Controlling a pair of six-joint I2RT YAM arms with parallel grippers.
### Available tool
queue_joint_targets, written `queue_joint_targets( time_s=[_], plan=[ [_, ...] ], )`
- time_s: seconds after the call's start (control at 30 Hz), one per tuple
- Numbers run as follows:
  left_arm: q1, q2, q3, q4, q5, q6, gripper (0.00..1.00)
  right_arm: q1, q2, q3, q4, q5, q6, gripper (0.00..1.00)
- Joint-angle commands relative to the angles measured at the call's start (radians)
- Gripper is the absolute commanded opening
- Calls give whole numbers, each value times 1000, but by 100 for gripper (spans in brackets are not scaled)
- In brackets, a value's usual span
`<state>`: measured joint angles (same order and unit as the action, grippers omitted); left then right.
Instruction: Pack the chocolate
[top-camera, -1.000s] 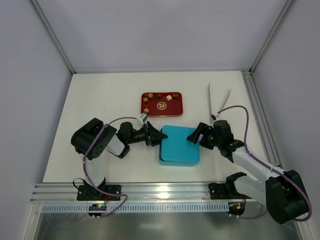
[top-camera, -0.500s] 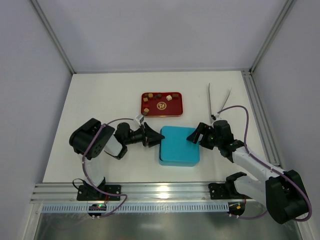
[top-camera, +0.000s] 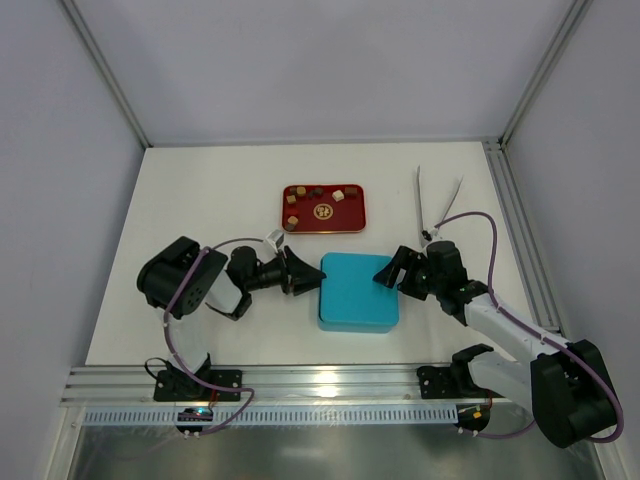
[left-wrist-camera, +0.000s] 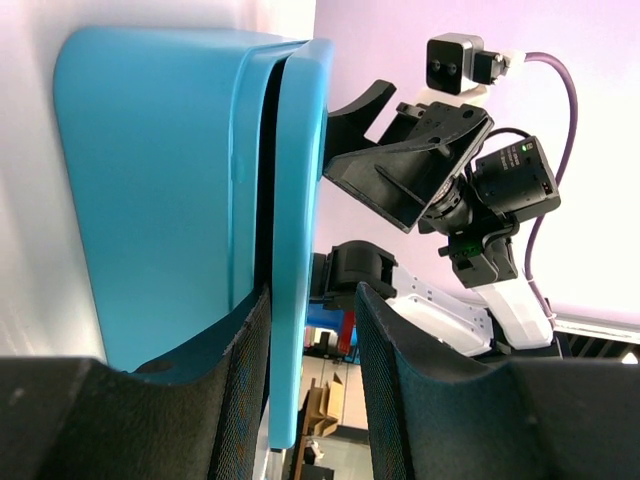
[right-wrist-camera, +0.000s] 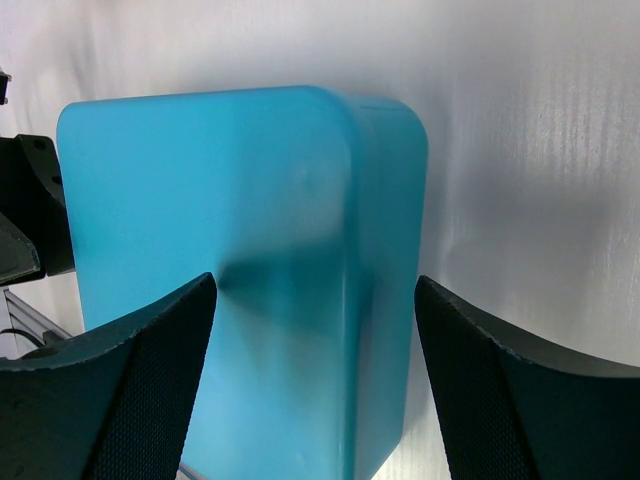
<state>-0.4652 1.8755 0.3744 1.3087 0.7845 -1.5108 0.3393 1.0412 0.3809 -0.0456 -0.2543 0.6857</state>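
Several tiny tan and brown chocolate pieces (top-camera: 340, 195) lie on a red tray (top-camera: 305, 216) at the back of the table. A closed blue box (top-camera: 360, 295) sits between my grippers. My left gripper (top-camera: 312, 272) is open at the box's left side. In the left wrist view its jaws (left-wrist-camera: 312, 300) straddle the rim of the blue lid (left-wrist-camera: 300, 200), with a gap on one side. My right gripper (top-camera: 385, 272) is wide open at the box's right side and holds nothing. In the right wrist view (right-wrist-camera: 315, 285) the box (right-wrist-camera: 230, 200) fills the space ahead.
A pair of thin metal tongs (top-camera: 436, 200) lies at the back right. An aluminium rail (top-camera: 300, 385) runs along the near edge. White walls and frame posts close in the table on three sides.
My left gripper has drawn back a little to the left, from over the box's left edge to just at its rim. The right arm and the box have not moved.
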Motion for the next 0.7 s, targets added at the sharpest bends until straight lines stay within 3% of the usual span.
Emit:
queue_joint_targets(
  time_s=[0.0,0.67],
  plan=[
    [13,-12,-11,40,24,23,39,0,-10,-2,39,-2,0,81],
    [46,13,-35,38,35,40,38,0,-15,-7,41,-2,0,81]
  ],
)
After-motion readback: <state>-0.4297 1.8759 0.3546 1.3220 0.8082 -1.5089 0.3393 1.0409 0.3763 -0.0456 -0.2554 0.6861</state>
